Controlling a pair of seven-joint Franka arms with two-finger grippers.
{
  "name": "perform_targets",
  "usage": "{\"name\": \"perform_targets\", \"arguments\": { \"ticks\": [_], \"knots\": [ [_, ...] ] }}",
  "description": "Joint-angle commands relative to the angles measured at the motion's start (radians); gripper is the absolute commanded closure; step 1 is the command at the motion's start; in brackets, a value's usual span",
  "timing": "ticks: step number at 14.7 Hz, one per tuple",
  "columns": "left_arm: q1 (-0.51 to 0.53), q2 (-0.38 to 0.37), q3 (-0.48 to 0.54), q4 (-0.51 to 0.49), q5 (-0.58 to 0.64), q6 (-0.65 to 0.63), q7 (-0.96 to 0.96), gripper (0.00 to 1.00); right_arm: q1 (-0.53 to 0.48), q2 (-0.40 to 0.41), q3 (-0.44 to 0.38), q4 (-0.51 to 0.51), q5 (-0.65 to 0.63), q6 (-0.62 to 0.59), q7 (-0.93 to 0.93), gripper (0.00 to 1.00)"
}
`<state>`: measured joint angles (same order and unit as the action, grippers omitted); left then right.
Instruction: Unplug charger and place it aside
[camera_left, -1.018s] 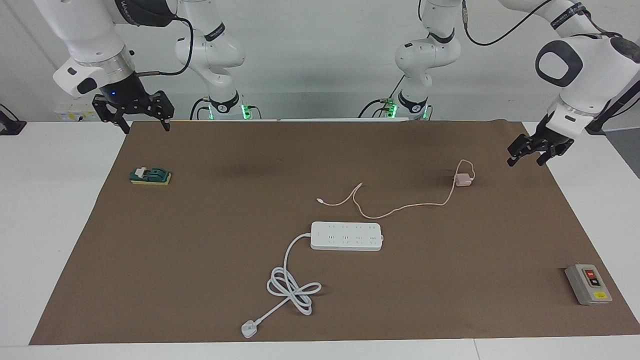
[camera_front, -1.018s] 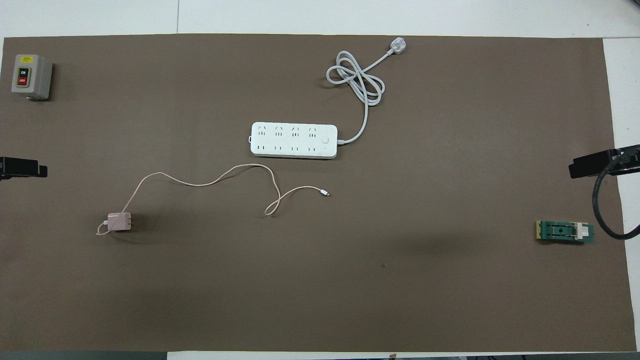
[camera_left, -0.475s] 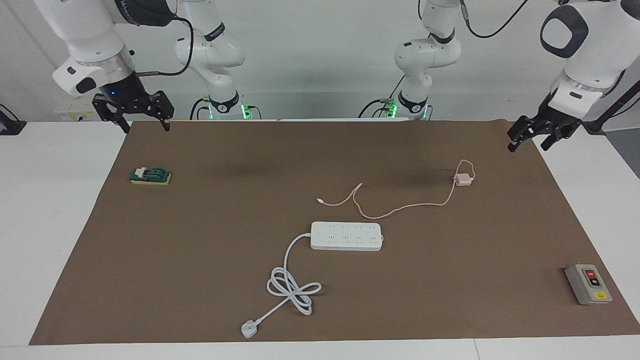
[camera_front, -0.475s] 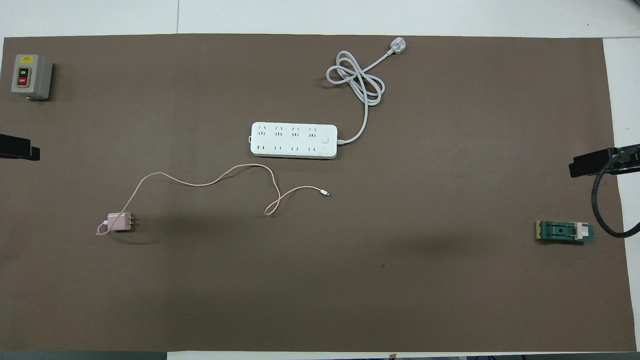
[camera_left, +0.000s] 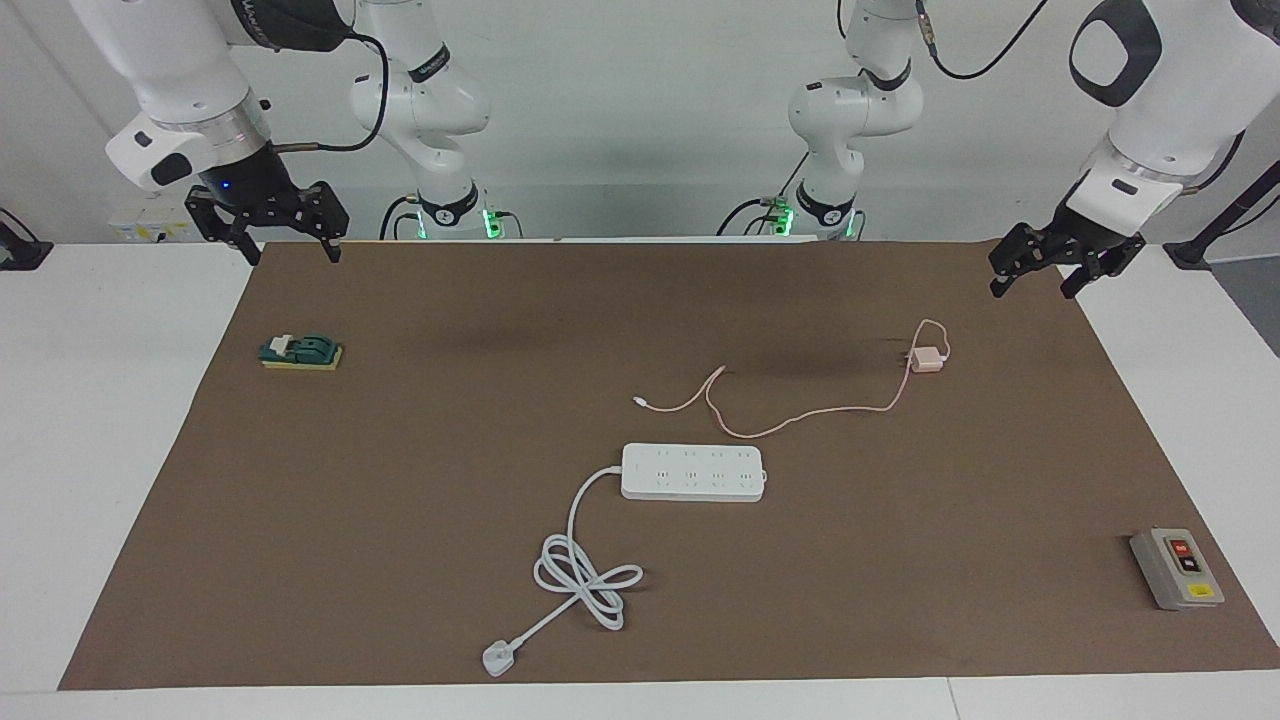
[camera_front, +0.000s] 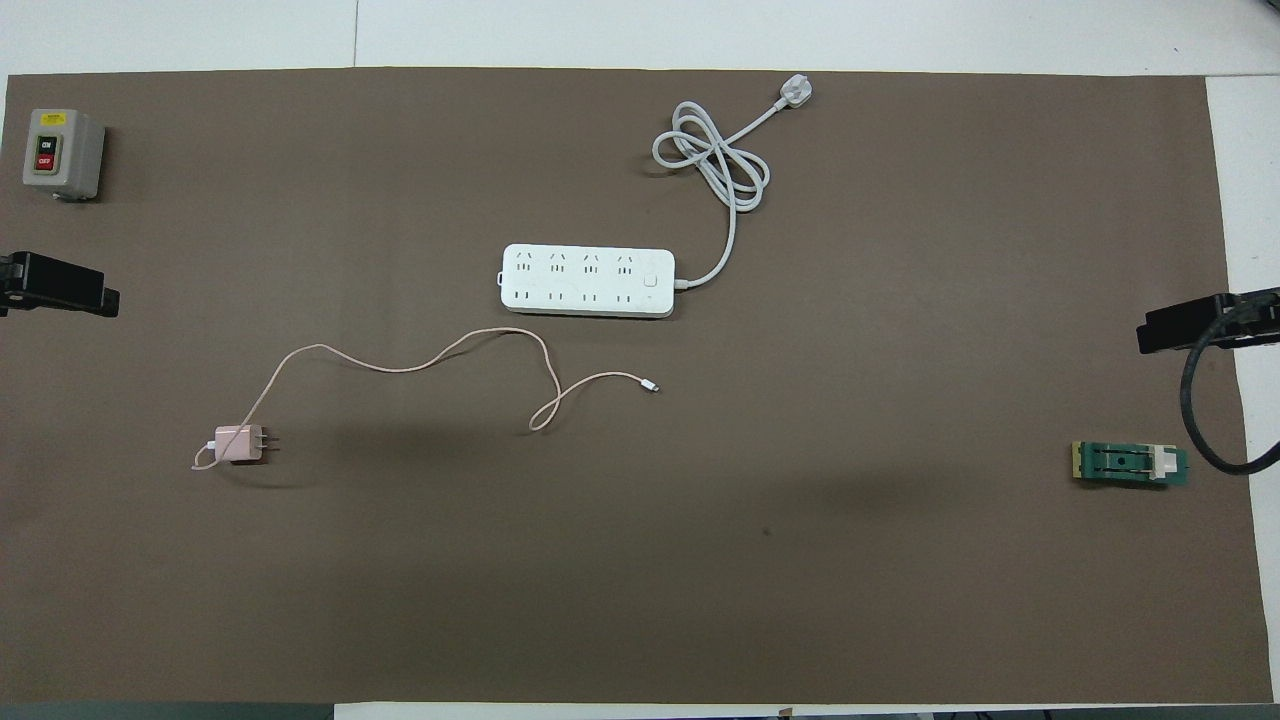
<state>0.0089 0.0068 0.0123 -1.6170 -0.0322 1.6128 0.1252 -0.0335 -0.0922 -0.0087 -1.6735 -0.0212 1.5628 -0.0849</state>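
The left gripper (camera_left: 1030, 278) has risen and drawn away from the robots since a second ago, along the mat's edge at the left arm's end of the worktop (camera_left: 120, 420); its jaws stand wide and hold nothing. The right gripper (camera_left: 292, 248) waits over the middle of the mat's edge at the right arm's end, unmoved, jaws wide and empty. The charger lies unplugged on the brown mat (camera_left: 400, 560), nearer the robots than the power strip (camera_left: 692, 472), its pink cable (camera_left: 800, 415) trailing toward the strip. Overhead, only dark slivers of the grippers show, cut off at the frame's sides.
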Motion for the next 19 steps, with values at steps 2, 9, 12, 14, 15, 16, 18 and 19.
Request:
{"name": "perform_targets", "arguments": {
  "ticks": [2, 9, 12, 14, 15, 16, 18, 19],
  "knots": [
    [-0.02, 0.01, -0.001, 0.023, 0.015, -0.025, -0.007, 0.0, -0.003, -0.009, 0.007, 0.0, 0.004, -0.007, 0.02, 0.0],
    [-0.055, 0.001, -0.008, -0.006, 0.012, -0.028, -0.013, 0.0, -0.005, -0.009, 0.007, 0.0, 0.006, -0.007, 0.025, 0.0],
    [-0.058, 0.001, -0.006, -0.006, 0.015, -0.022, -0.013, 0.0, -0.005, -0.008, 0.007, 0.001, 0.006, -0.01, 0.036, 0.0],
    [-0.058, -0.008, -0.006, -0.029, 0.015, -0.018, -0.012, 0.0, -0.005, -0.009, 0.007, 0.001, 0.006, -0.01, 0.037, 0.0],
    [-0.058, -0.013, -0.006, -0.034, 0.021, -0.016, -0.01, 0.0, -0.003, -0.009, 0.007, 0.001, 0.006, -0.01, 0.037, 0.0],
    [-0.058, -0.011, -0.005, -0.032, 0.024, -0.016, -0.01, 0.0, -0.003, -0.009, 0.007, 0.001, 0.006, -0.01, 0.036, 0.0],
    [-0.06, -0.013, -0.005, -0.03, 0.026, -0.019, -0.012, 0.0, -0.003, -0.009, 0.009, 0.001, 0.006, -0.01, 0.037, 0.0],
    [-0.06, -0.013, -0.005, -0.032, 0.026, -0.019, -0.021, 0.0, -0.003, -0.009, 0.009, 0.001, 0.006, -0.01, 0.037, 0.0]
  ]
}}
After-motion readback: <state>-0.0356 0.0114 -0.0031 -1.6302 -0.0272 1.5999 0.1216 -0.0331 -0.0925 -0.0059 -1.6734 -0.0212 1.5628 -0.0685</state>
